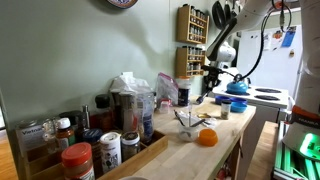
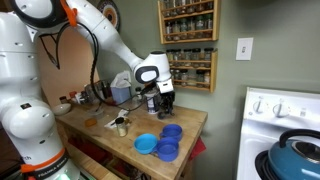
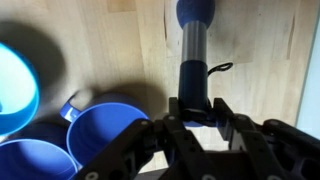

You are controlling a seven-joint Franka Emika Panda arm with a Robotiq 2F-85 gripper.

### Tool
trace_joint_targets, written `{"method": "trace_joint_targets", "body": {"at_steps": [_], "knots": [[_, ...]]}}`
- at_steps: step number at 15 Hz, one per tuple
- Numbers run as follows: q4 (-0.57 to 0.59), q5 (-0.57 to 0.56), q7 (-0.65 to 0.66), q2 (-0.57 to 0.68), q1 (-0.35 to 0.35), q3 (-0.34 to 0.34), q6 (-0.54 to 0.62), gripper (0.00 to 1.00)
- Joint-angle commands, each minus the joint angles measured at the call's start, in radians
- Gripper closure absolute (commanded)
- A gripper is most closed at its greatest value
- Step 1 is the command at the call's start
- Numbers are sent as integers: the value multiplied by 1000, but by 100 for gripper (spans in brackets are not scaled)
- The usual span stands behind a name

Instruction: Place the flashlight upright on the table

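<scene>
In the wrist view, a flashlight [image 3: 194, 55] with a blue head, grey barrel and blue tail points away from the camera towards the pale wooden table [image 3: 260, 60]. My gripper [image 3: 196, 108] is shut on its tail end. In an exterior view the gripper [image 2: 160, 100] holds it at a slant just over the table [image 2: 120, 140] near the back wall. I cannot tell whether the head touches the wood. The gripper also shows far off in an exterior view [image 1: 212, 72].
Several blue bowls [image 2: 166, 150] [image 3: 105, 125] sit close beside the gripper. A cup with utensils [image 2: 120, 124], an orange [image 1: 206, 138] lid, jars and spice bottles [image 1: 78, 158] crowd the table. A spice rack [image 2: 188, 45] hangs behind. A white stove [image 2: 285, 130] with a blue kettle stands past the table's end.
</scene>
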Motion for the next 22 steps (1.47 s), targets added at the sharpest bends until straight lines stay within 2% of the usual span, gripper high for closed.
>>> {"method": "trace_joint_targets", "body": {"at_steps": [1,7,8,11,12,15,19,20,22], "knots": [[-120,-116,-15,-190,-44,46,-57,87],[-186,-93,-151,-361,-95,147,-208,87],[-134,-75,-128,-285,-107,154,-183,62],[-158,-74,-139,-331,-114,175,-199,62],[-161,-74,-141,-334,-115,175,-199,87],[-223,-258,-87,-367,-147,243,-53,87],[-289,-515,-9,-408,-205,321,61,87],[-305,-521,-29,-421,-201,324,58,87],[-344,-429,-156,-457,-161,304,48,87]]}}
